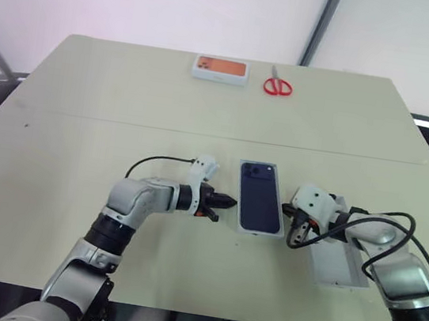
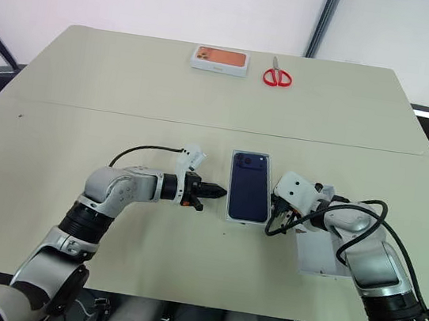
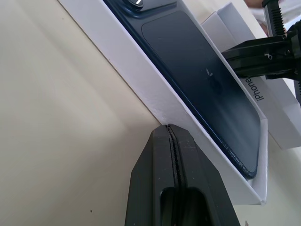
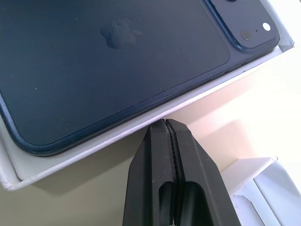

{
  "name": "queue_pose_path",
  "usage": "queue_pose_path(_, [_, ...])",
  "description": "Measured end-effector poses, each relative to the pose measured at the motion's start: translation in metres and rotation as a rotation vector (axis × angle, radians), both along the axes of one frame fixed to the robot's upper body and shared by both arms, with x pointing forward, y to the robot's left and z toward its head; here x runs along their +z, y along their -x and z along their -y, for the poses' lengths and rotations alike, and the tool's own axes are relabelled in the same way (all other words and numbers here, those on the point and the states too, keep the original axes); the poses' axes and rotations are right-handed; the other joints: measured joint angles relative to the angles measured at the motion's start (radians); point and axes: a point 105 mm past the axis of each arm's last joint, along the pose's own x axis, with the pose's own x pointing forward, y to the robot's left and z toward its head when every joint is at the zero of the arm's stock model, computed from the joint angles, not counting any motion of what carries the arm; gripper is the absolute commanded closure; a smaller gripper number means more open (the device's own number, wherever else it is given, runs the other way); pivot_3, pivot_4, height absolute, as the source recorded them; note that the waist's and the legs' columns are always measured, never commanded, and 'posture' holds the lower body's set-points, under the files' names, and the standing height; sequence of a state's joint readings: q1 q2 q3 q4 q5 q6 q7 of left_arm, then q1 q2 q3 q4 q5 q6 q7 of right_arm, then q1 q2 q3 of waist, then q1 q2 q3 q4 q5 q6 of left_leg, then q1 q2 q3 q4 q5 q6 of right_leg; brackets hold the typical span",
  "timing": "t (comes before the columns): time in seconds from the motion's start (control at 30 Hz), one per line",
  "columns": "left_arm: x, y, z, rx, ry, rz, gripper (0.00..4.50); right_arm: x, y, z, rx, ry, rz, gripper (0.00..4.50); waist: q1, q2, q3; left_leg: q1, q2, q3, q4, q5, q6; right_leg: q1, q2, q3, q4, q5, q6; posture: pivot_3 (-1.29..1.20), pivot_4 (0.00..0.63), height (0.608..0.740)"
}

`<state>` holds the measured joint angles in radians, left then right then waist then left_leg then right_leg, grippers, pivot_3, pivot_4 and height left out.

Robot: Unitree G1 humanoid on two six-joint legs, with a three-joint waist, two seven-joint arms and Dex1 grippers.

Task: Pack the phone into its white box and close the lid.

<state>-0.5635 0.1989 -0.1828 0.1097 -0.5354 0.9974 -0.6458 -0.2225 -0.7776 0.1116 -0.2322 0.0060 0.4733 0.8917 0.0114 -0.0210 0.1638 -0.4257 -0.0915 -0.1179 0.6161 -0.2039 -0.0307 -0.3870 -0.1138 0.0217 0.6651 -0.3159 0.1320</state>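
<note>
- Spanning the view, a beige table (image 1: 85, 110) carries an orange-faced box (image 1: 219, 69) and red scissors (image 1: 277, 85) near its far edge.
- The phone (image 1: 260, 197) lies back-up in the white box (image 1: 241, 212) toward the near edge, between both grippers.
- The left gripper (image 1: 228, 202), pressed together, points at the box's left wall, perhaps touching.
- The right gripper (image 2: 275, 210), fingers together, sits beside the right wall; the lid (image 1: 339, 266) lies under that arm.

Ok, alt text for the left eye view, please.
The phone lies back-up in the white box mid-table, the shut left gripper and shut right gripper flanking it. The lid lies under the right arm.
</note>
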Motion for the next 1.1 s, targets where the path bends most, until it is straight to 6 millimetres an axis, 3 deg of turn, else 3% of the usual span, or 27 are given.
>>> queue_pose_path(0.57, [0.0006, -0.0037, -0.0043, 0.028, 0.001, 0.011, 4.47, -0.0007, 0.0098, -0.0051, 0.046, -0.019, -0.062, 4.50, -0.002, 0.000, 0.000, 0.000, 0.001, 0.000, 0.000, 0.000, 0.000, 0.000, 0.000, 0.000, 0.000, 0.000, 0.000, 0.00, 0.150, 0.740])
queue_pose_path(1.1, [0.0003, -0.0009, -0.0048, 0.026, -0.002, 0.017, 4.47, 0.0011, 0.0003, -0.0040, 0.036, 0.011, -0.009, 4.50, -0.002, 0.000, 0.000, 0.000, 0.001, 0.000, 0.000, 0.000, 0.000, 0.000, 0.001, 0.000, 0.000, 0.000, 0.000, 0.00, 0.150, 0.740])
